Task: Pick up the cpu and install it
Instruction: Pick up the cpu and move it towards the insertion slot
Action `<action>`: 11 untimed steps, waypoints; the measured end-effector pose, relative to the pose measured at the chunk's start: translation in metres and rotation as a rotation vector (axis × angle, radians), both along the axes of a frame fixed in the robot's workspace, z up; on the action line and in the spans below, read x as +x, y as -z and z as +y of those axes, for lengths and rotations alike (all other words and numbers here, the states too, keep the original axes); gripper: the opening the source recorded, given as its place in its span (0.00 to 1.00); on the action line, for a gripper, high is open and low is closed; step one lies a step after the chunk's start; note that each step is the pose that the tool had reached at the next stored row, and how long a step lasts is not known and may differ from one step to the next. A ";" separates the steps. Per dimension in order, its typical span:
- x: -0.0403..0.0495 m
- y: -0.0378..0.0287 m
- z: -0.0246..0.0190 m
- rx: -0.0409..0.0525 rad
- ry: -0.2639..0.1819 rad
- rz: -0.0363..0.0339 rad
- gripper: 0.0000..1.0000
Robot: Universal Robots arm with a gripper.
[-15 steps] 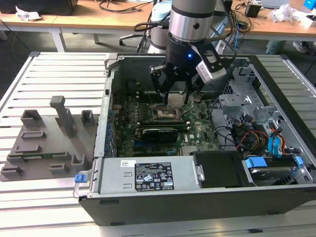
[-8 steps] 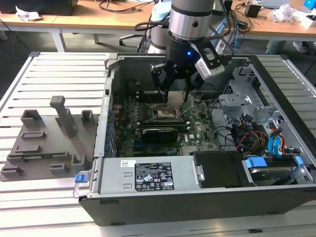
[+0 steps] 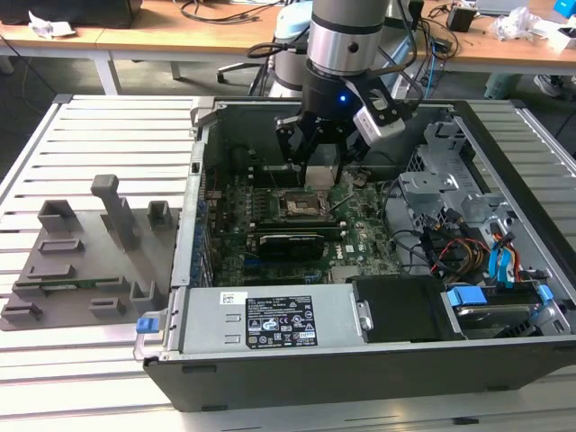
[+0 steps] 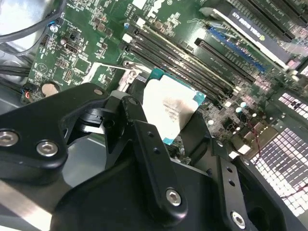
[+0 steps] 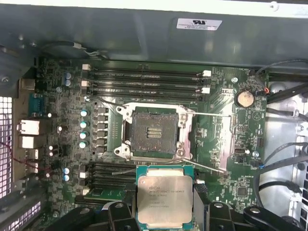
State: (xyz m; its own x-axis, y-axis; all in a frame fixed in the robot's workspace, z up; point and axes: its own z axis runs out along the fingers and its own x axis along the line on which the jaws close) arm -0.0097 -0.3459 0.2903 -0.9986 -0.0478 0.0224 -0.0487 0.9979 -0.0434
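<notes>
Clamped on the cpu [image 5: 164,196] with the gripper [image 3: 322,165], black fingers [image 4: 144,139] pressed against two opposite edges. Holding it flat, silver top facing the wrist cameras, in the air inside the open computer case [image 3: 360,378]. Hanging over the green motherboard [image 5: 62,96], near the empty socket [image 5: 153,131] but not in it, well apart from the grey tray [image 3: 63,270] on the slatted table [image 3: 108,135]

Faint print on cpu [image 5: 164,199], white label [image 5: 198,23] on case wall [image 5: 120,33], black sticker [image 3: 280,321] on metal cover [image 3: 205,317], none legible
</notes>
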 end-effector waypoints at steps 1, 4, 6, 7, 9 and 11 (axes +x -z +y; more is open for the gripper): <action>0.0001 0.0007 0.0010 0.0003 0.000 0.0000 0.55; 0.0008 0.0030 0.0073 0.0016 0.000 0.0000 0.55; 0.0009 0.0045 0.0108 0.0019 0.000 0.0000 0.55; 0.0009 0.0057 0.0141 0.0019 0.000 0.0000 0.55; 0.0009 0.0076 0.0210 0.0018 0.000 0.0000 0.55; 0.0009 0.0097 0.0290 0.0019 0.000 0.0000 0.55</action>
State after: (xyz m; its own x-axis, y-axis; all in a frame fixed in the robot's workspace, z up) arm -0.0088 -0.3170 0.2806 -0.9986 -0.0478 0.0223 -0.0487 0.9980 -0.0415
